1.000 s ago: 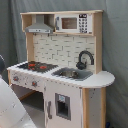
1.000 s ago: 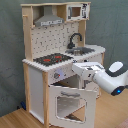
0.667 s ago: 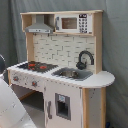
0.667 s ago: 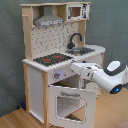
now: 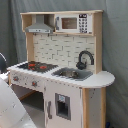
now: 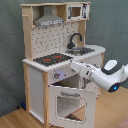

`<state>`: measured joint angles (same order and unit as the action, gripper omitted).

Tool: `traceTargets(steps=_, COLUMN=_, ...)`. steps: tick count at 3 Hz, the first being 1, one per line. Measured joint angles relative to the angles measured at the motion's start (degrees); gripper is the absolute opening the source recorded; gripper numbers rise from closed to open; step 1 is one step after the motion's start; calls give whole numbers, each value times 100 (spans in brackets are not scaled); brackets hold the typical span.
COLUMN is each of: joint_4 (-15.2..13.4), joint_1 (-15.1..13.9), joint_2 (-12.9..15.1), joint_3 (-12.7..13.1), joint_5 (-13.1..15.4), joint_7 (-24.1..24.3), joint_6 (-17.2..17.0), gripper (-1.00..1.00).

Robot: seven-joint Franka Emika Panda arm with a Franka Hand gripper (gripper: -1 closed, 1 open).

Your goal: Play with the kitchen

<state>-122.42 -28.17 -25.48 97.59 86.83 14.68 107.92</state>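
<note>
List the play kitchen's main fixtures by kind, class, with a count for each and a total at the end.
Stovetop: 1
Faucet: 1
Sink: 1
Hood: 1
Microwave: 1
Oven door, hanging open: 1
Total: 6

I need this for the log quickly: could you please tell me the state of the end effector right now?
End effector: at the kitchen front, above the open oven door; state cannot be told.
</note>
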Motion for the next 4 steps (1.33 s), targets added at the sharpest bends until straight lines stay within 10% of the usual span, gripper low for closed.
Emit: traceTargets(steps=4, joint_4=-935, joint_1=31, joint_2=1, joint_3=-563, joint_5=922, joint_7=2236, joint_6=572, gripper=100)
